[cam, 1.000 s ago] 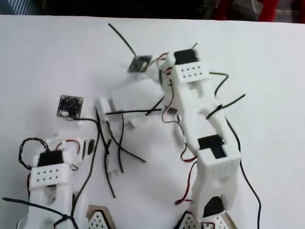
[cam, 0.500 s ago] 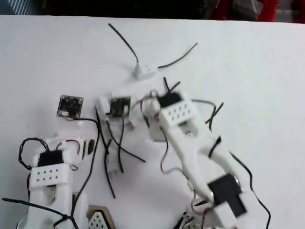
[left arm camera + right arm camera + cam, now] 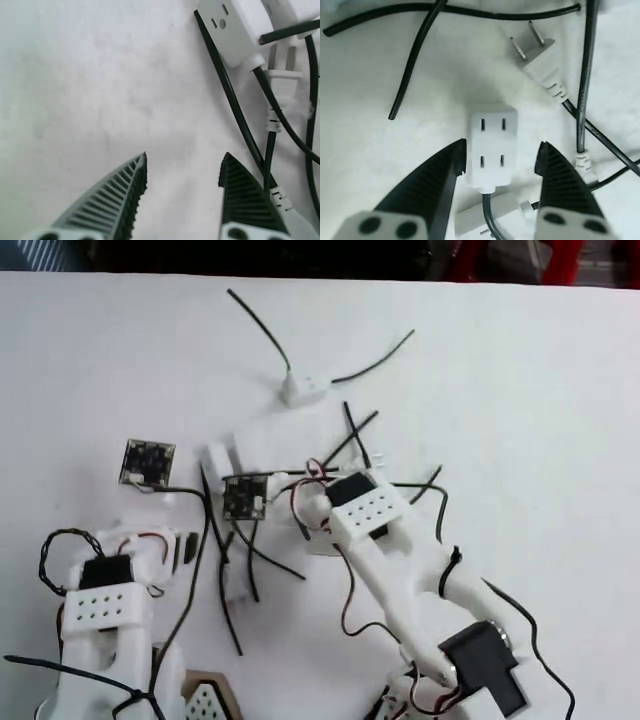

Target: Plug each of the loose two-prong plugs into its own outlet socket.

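A white table (image 3: 560, 390) was spread across nearly the whole high view, with a dark strip of room and a red object (image 3: 560, 260) at right along the top edge. Black cords (image 3: 262, 328) were strewn over the middle of that frame, and a white connector (image 3: 303, 390) was laid at upper centre. The right gripper (image 3: 502, 146) was held spread on either side of a white outlet socket (image 3: 491, 150), with a loose two-prong plug (image 3: 536, 52) laid near it. The left gripper (image 3: 184, 157) was held agape over bare table, near a second socket (image 3: 235, 30) and a second plug (image 3: 280, 75).
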